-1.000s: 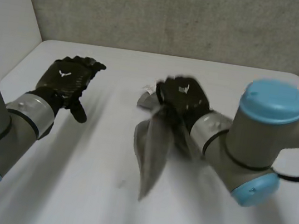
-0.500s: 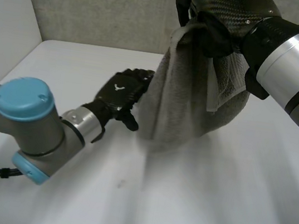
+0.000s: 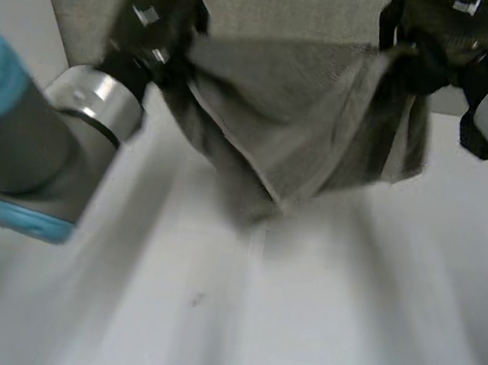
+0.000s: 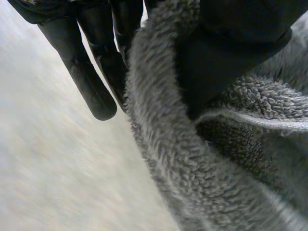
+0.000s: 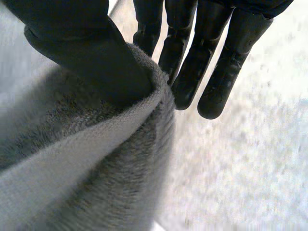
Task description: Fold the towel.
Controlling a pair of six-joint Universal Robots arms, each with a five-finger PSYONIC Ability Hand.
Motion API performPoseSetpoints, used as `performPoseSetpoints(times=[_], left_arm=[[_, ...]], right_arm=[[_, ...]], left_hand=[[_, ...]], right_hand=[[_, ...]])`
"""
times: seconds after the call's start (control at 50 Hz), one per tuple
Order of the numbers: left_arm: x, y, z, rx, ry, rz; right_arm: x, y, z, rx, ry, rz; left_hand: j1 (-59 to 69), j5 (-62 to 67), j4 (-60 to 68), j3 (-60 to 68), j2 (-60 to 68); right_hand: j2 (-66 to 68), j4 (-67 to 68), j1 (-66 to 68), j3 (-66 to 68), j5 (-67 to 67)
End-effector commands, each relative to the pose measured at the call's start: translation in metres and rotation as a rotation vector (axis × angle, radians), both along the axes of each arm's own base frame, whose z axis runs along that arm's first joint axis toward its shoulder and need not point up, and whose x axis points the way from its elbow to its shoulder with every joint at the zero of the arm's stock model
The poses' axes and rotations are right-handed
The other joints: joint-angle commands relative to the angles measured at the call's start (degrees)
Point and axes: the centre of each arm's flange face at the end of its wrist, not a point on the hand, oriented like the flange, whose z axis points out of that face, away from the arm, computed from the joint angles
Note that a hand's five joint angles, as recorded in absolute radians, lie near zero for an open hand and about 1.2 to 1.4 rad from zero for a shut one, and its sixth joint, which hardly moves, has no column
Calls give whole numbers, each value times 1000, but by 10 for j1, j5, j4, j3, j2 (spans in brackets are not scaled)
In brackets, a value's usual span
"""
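Observation:
A grey towel (image 3: 298, 126) hangs in the air above the white table (image 3: 294, 337), stretched between both hands. My left hand (image 3: 152, 27) holds one top corner at the left; in the left wrist view its thumb (image 4: 231, 43) pinches the fluffy towel (image 4: 192, 159) against its fingers (image 4: 91, 77). My right hand (image 3: 440, 37) holds the other top corner at the right; in the right wrist view its thumb (image 5: 86, 48) presses the towel (image 5: 86, 163) against its fingers (image 5: 207, 57). The towel sags in the middle, and its lowest point hangs just above the table.
A grey wall (image 3: 271, 3) stands behind the table's far edge. A pale side wall (image 3: 7, 46) rises at the left. Both arms are raised high over the table's far half.
My left hand has closed on a corner of the hanging towel and lifted it up and to the left. The right hand went further right, and the towel now spreads between both.

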Motion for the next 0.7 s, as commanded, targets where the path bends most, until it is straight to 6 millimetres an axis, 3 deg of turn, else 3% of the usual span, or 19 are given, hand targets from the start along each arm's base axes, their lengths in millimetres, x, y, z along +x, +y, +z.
performPoseSetpoints(times=[0.02, 0.1, 0.14, 0.16, 0.2, 0.28, 0.32, 0.34, 0.38, 0.4, 0.48, 0.5, 0.52, 0.54, 0.56, 0.58, 0.6, 0.66, 0.7], left_arm=[[15, 38, 34, -125, -135, 49], [2, 40, 5, -49, -201, 12], [-8, 30, -38, 57, -307, -6], [-9, 30, -39, 58, -307, -6], [-18, 27, -76, 122, -435, -25], [-25, 23, -105, 147, -533, -36], [-29, 19, -130, 179, -578, -46], [-29, 19, -130, 179, -579, -46], [-35, 18, -149, 206, -598, -63], [-35, 18, -149, 206, -598, -63], [-48, 27, -157, 202, -609, -102], [-48, 27, -157, 202, -609, -102], [-51, 29, -154, 193, -605, -106], [-52, 31, -149, 182, -601, -107], [-52, 31, -149, 182, -601, -107], [-52, 32, -140, 166, -591, -102], [-51, 33, -125, 141, -568, -96], [-49, 34, -110, 116, -545, -90], [-39, 32, -84, 76, -509, -59]], right_arm=[[9, -39, -67, 175, 27, -8], [11, -49, -92, 241, 28, -12], [13, -56, -111, 276, 35, -14], [13, -56, -112, 276, 35, -14], [15, -61, -131, 310, 45, -17], [16, -64, -146, 341, 55, -17], [16, -66, -160, 370, 66, -20], [16, -66, -160, 371, 66, -20], [16, -70, -172, 385, 81, -37], [16, -70, -172, 385, 81, -37], [12, -86, -177, 343, 84, -120], [12, -86, -177, 343, 84, -120], [7, -90, -177, 333, 89, -155], [3, -92, -174, 325, 94, -181], [3, -92, -174, 325, 94, -181], [0, -93, -170, 315, 94, -199], [-2, -92, -163, 305, 95, -208], [-3, -88, -154, 291, 89, -207], [-6, -76, -132, 257, 75, -204]], left_hand=[[127, 112, 106, 107, 107], [127, 112, 106, 107, 107], [127, 112, 106, 107, 107], [127, 112, 106, 107, 107], [127, 112, 106, 107, 107], [127, 112, 106, 107, 107], [62, 47, 41, 42, 42], [62, 47, 40, 42, 42], [-75, -90, -97, -95, -95], [-76, -91, -98, -96, -96], [-385, -400, -406, -405, -405], [-386, -401, -407, -405, -405], [-489, -504, -510, -509, -509], [-573, -588, -594, -593, -593], [-573, -588, -594, -593, -593], [-573, -588, -594, -592, -592], [-573, -587, -594, -592, -592], [-573, -587, -594, -592, -592], [-569, -584, -590, -589, -589]], right_hand=[[128, 118, 254, 124, 145], [128, 118, 254, 124, 145], [128, 118, 254, 124, 145], [128, 118, 254, 124, 145], [128, 118, 254, 124, 145], [128, 118, 254, 124, 145], [128, 118, 254, 124, 145], [128, 118, 254, 124, 145], [128, 118, 254, 124, 145], [128, 118, 254, 124, 145], [128, 118, 254, 124, 145], [128, 118, 254, 124, 145], [37, 27, 163, 33, 54], [-244, -254, -118, -247, -227], [-247, -257, -121, -250, -229], [-408, -418, -282, -412, -391], [-447, -456, -320, -450, -429], [-471, -480, -344, -474, -453], [-474, -484, -348, -477, -456]])
